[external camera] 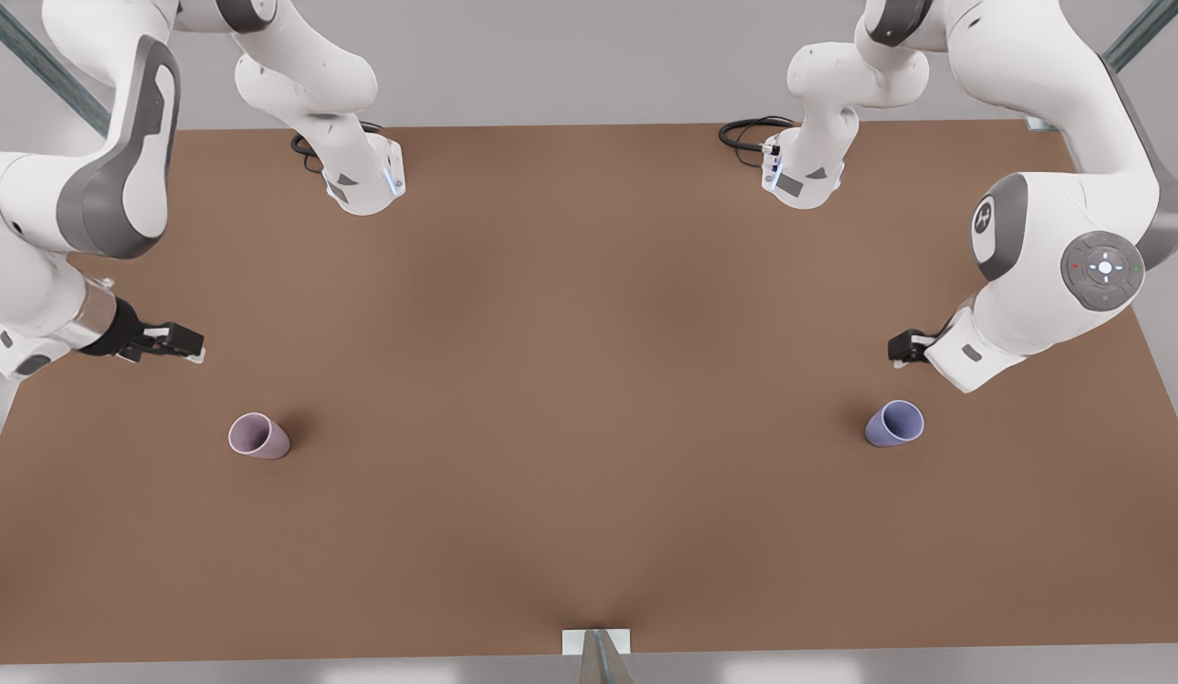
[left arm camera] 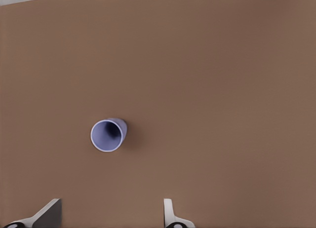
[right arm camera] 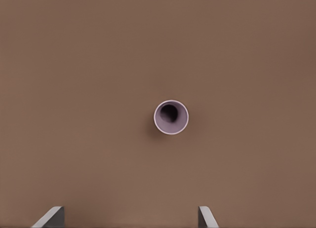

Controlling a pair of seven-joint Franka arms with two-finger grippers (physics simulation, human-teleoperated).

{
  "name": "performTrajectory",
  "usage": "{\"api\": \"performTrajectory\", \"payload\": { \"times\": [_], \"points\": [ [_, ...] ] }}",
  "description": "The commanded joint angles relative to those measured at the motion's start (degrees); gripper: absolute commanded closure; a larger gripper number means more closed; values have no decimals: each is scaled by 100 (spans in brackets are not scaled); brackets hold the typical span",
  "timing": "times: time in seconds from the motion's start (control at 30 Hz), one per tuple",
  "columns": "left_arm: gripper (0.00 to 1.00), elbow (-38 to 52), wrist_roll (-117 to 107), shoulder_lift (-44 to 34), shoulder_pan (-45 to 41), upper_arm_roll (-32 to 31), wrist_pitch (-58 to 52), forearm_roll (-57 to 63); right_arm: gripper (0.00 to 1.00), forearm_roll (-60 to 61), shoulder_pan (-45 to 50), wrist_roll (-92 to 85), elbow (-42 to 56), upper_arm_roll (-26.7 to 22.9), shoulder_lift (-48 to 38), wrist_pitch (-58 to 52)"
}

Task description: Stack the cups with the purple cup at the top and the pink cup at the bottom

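Note:
The pink cup [external camera: 258, 436] stands upright on the brown table toward the front view's left; the right wrist view looks down into the same pink cup [right arm camera: 171, 117]. My right gripper [external camera: 176, 342] hangs above and behind it, open, its fingers [right arm camera: 52, 217] wide apart and empty. Far across the table on the front view's right stands the purple cup [external camera: 895, 424], upright, and the left wrist view shows that purple cup [left arm camera: 107, 134] from above. My left gripper [external camera: 901, 347] hovers just behind it, open and empty, fingertips [left arm camera: 169, 212] apart.
The brown table [external camera: 589, 380] stretches wide between the two cups. Both arm bases [external camera: 366, 176] and black cables [external camera: 746, 133] sit at the far edge. A small metal bracket [external camera: 597, 644] stands at the middle of the near edge.

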Motion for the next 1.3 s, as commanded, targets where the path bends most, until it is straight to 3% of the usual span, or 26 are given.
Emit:
{"api": "performTrajectory", "payload": {
  "times": [0.0,0.23,0.6,1.07,1.13,1.2,1.27],
  "points": [
    [0,3,62,-6,-4,0,101,23,0,-14,-23,-198,-63,-5,-7,391],
    [0,-32,79,38,5,8,101,15,0,153,91,-752,-959,-532,476,1639],
    [0,-32,88,100,14,8,13,-21,0,372,-164,-2158,-1698,-594,1443,3563],
    [0,-41,88,249,14,52,4,-21,0,636,-137,-2281,-1741,-620,2208,3924],
    [0,-41,97,275,14,105,13,-38,12,671,-129,-2316,-1742,-620,2313,3968],
    [0,-50,105,284,14,105,13,-38,33,671,-120,-2404,-1733,-620,2357,3960],
    [0,-50,105,284,14,105,13,-38,44,680,-137,-2510,-1733,-611,2374,3951]
  ]
}}
